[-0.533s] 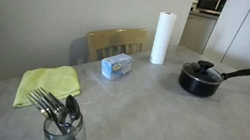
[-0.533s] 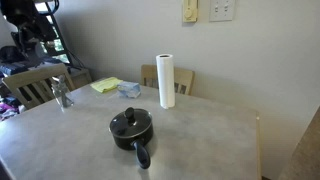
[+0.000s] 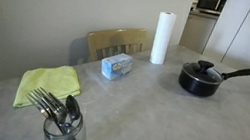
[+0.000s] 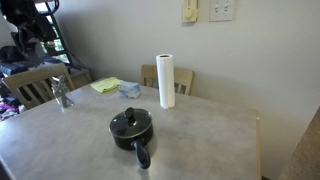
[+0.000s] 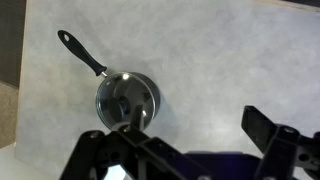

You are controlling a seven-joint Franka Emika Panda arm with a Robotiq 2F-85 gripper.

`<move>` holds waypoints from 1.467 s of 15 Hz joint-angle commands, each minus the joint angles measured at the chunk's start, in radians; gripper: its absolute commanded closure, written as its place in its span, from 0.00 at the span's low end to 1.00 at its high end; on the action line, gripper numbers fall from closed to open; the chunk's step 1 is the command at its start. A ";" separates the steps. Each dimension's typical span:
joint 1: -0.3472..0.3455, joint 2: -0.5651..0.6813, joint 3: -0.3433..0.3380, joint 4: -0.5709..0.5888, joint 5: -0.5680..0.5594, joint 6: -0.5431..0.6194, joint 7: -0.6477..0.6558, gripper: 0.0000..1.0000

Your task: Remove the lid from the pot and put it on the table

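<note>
Lid [image 3: 203, 68] sits closed on the pot [image 3: 197, 84], knob up. The pot stands near one end of the table [image 3: 152, 120]. In the wrist view the pincer [image 5: 180, 138] is spread wide, holds nothing and hangs high, off to one side of the pot, clear of it. Paper towel roll [image 3: 161, 37], blue box [image 3: 117, 67], yellow cloth [image 3: 47, 85] and jar of forks [image 3: 60, 126] stand well apart from the pot.

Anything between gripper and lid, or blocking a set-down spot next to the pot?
Nothing visible. In the wrist view the open gripper hangs higher than the lid on the pot, off to one side of it, with no object between. Table around the pot is bare; the paper roll stands well apart.
</note>
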 commanded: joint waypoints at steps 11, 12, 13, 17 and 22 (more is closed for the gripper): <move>0.006 0.069 -0.115 -0.017 0.033 0.076 -0.012 0.00; 0.003 0.093 -0.125 -0.011 0.032 0.088 -0.018 0.00; 0.001 0.117 -0.134 -0.005 0.030 0.098 -0.022 0.00; -0.004 0.213 -0.167 0.000 0.054 0.191 -0.057 0.00; 0.001 0.224 -0.171 -0.008 0.047 0.197 -0.030 0.00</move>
